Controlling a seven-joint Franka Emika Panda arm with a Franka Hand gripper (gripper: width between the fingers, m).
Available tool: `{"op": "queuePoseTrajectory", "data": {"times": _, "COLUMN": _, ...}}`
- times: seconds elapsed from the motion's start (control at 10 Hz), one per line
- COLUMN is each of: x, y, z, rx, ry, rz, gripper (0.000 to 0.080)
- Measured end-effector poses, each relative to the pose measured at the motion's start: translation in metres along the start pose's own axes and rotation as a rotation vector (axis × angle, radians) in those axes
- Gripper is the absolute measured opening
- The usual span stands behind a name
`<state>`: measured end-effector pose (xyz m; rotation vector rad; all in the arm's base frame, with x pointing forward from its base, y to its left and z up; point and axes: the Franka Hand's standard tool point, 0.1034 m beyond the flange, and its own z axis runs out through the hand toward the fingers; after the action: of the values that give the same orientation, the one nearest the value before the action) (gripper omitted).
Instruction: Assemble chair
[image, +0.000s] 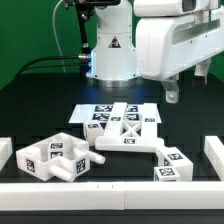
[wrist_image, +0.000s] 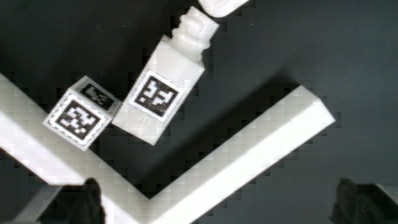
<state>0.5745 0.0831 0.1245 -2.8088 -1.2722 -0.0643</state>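
Chair parts (image: 125, 135) at six o'clock, exterior view — both views show gripper (wrist_image: 217, 200) wide open, empty.

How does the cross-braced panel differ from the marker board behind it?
The marker board is a solid thin sheet covered with many tags; the cross-braced panel has open gaps around its X brace and looks thicker. The marker board lies farther back, the panel nearer the front. Both are white and lie flat on the dark table.
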Motion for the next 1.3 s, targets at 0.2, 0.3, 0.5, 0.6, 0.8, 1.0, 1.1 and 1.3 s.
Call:
{"op": "queuePoseTrajectory", "data": {"times": 0.2, "x": 0.000, "y": 0.000, "z": 0.000, "rx": 0.000, "ry": 0.000, "rz": 0.000, "gripper": 0.0650}}
{"op": "queuePoseTrajectory", "data": {"times": 0.3, "x": 0.000, "y": 0.000, "z": 0.000, "rx": 0.000, "ry": 0.000, "rz": 0.000, "gripper": 0.0650}}
{"op": "queuePoseTrajectory", "data": {"times": 0.5, "x": 0.000, "y": 0.000, "z": 0.000, "rx": 0.000, "ry": -0.001, "rz": 0.004, "gripper": 0.0650}}
{"op": "queuePoseTrajectory", "data": {"times": 0.6, "x": -0.001, "y": -0.001, "z": 0.002, "rx": 0.004, "ry": -0.009, "rz": 0.067, "gripper": 0.0650}}
{"op": "queuePoseTrajectory", "data": {"times": 0.8, "x": 0.002, "y": 0.003, "z": 0.012, "rx": -0.010, "ry": -0.018, "rz": 0.144, "gripper": 0.0650}}
{"op": "queuePoseTrajectory", "data": {"times": 1.0, "x": -0.005, "y": 0.008, "z": 0.022, "rx": -0.006, "ry": 0.002, "rz": 0.178, "gripper": 0.0650}}
{"op": "queuePoseTrajectory", "data": {"times": 1.1, "x": -0.005, "y": 0.008, "z": 0.022, "rx": -0.006, "ry": 0.001, "rz": 0.178, "gripper": 0.0650}}
{"op": "queuePoseTrajectory", "data": {"times": 1.3, "x": -0.005, "y": 0.008, "z": 0.022, "rx": -0.006, "ry": 0.001, "rz": 0.178, "gripper": 0.0650}}
